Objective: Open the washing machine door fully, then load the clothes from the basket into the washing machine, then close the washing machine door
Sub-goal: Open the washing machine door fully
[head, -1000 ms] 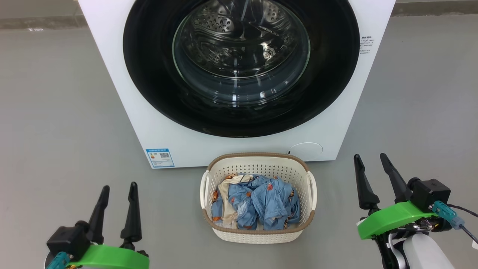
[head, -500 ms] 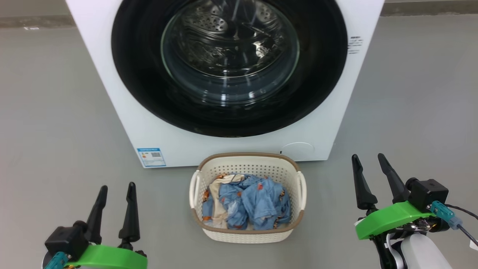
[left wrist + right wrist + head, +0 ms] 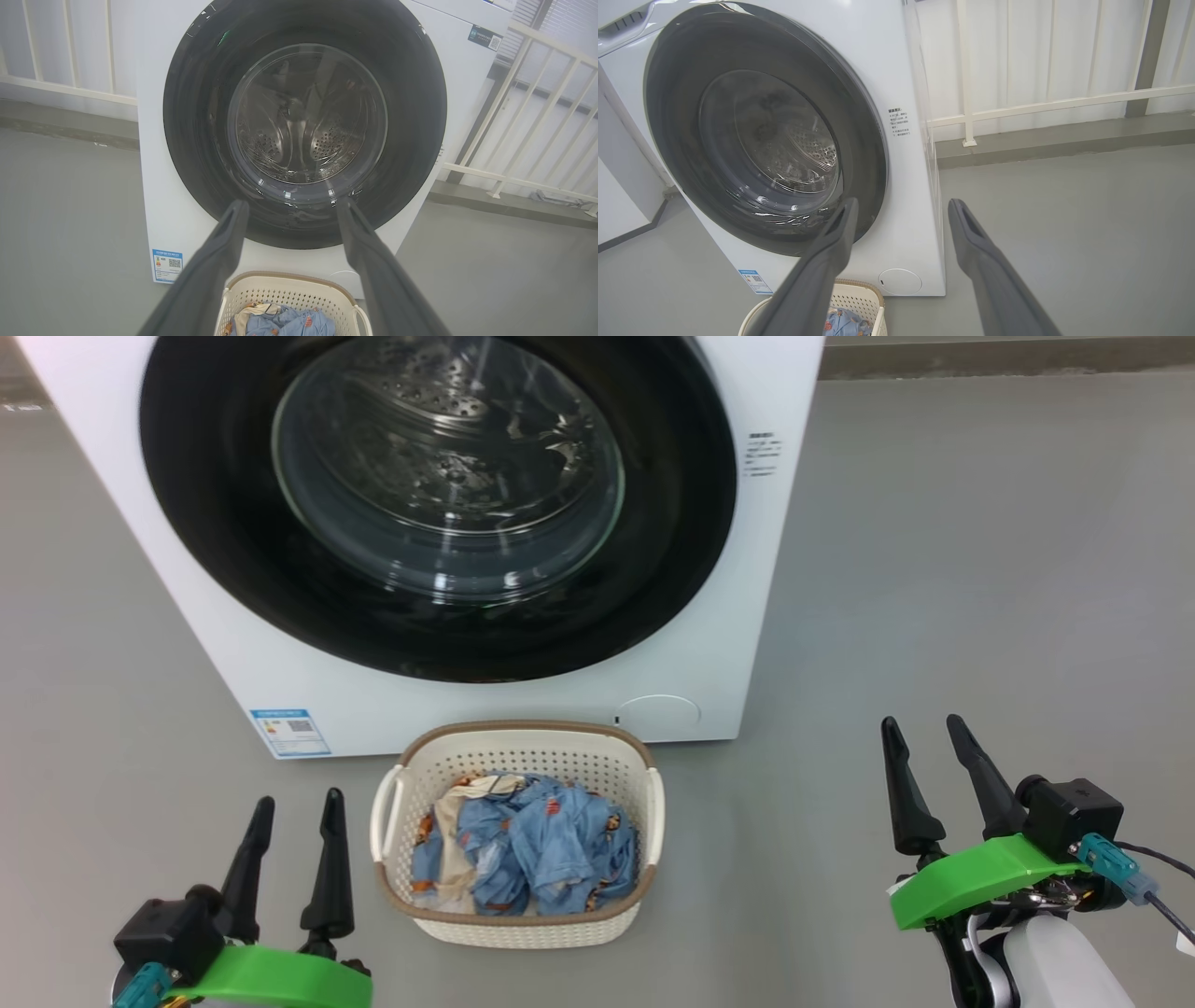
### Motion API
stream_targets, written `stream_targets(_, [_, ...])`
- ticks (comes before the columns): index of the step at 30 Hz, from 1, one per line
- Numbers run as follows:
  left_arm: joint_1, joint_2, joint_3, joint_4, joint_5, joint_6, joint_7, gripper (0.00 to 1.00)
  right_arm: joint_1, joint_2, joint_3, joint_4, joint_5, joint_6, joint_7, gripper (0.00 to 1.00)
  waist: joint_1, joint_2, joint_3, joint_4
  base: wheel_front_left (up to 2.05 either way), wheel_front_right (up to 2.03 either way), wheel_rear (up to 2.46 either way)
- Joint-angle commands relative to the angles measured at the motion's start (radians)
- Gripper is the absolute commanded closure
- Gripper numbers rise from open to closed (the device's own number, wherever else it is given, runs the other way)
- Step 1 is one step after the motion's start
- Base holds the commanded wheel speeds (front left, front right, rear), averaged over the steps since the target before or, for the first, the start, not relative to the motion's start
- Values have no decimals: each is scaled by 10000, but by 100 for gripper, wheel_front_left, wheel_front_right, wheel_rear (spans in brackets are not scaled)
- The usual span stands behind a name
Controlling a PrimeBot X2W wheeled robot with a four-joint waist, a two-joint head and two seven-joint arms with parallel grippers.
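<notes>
Hovering empty, left gripper (image 3: 299, 800) and right gripper (image 3: 920, 722) spread wide; washing machine door (image 3: 215, 523) is sitting shut, near-side basket (image 3: 523, 729) likely fouling its swing.

Grey floor (image 3: 934, 569), washing machine (image 3: 709, 644) on it, basket (image 3: 513, 924) just before it

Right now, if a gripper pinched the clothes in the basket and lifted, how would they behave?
Probably floppy: the clothes lie crumpled in folds, so they should sag from a pinch. Blue and cream pieces overlap, so several may rise together. The light-looking basket might shift if fabric snags.
</notes>
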Motion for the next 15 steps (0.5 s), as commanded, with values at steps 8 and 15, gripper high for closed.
stream_targets(8, [-435, 257, 280, -141, -107, -32, -107, 0, -386, -34, 246, -166, 47, 58, -124, 0, 0, 0, -15, 19, 43, 43, -87])
stream_targets(15, [-416, 247, 226, -143, -148, -32, -107, 0, -357, -34, 261, -138, 46, 58, -124, 0, 0, 0, -82, 30, 1, 1, -2])
